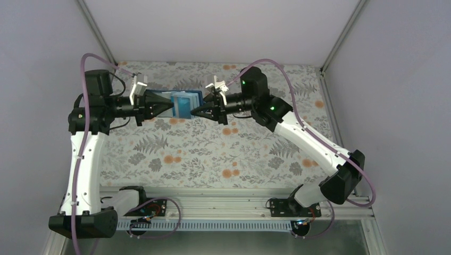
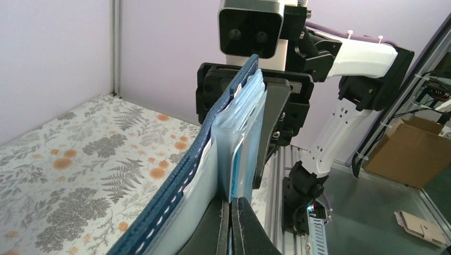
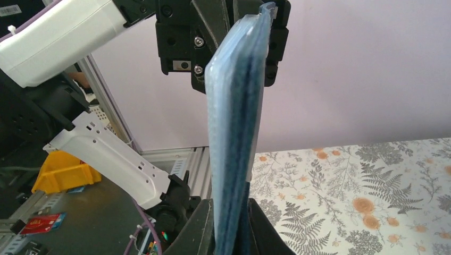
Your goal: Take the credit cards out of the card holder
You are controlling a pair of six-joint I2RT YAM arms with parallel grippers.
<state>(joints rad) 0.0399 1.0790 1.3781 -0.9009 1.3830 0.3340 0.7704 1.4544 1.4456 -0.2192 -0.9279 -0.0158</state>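
Firstly, table: floral tabletop with grey ferns and orange blooms (image 1: 213,154), lying below the card holder.
Arms: white-and-black left arm (image 1: 85,154) reaches the card holder from its left side, and the matching right arm (image 1: 308,138) from its right side.
Card holder: dark navy book-like wallet with pale grey-blue inner pockets (image 1: 159,101), opened out and held in the air between the two grippers, clear of the table.
Left gripper (image 2: 231,223): pressed together on a thin leaf near the card holder's middle.
Right gripper (image 3: 232,223): pinching the layered pocket side at the card holder's right end; whether the pads also catch a card I cannot tell.
Credit cards: thin flat rectangles, a bright blue one showing (image 1: 183,105), all tucked inside the card holder's pockets.
Step in hand: likely bracing the card holder for the first pull; no card is out.
Next move: probably one gripper keeps the card holder while the other re-grips a bare card edge and draws it straight along the pocket.
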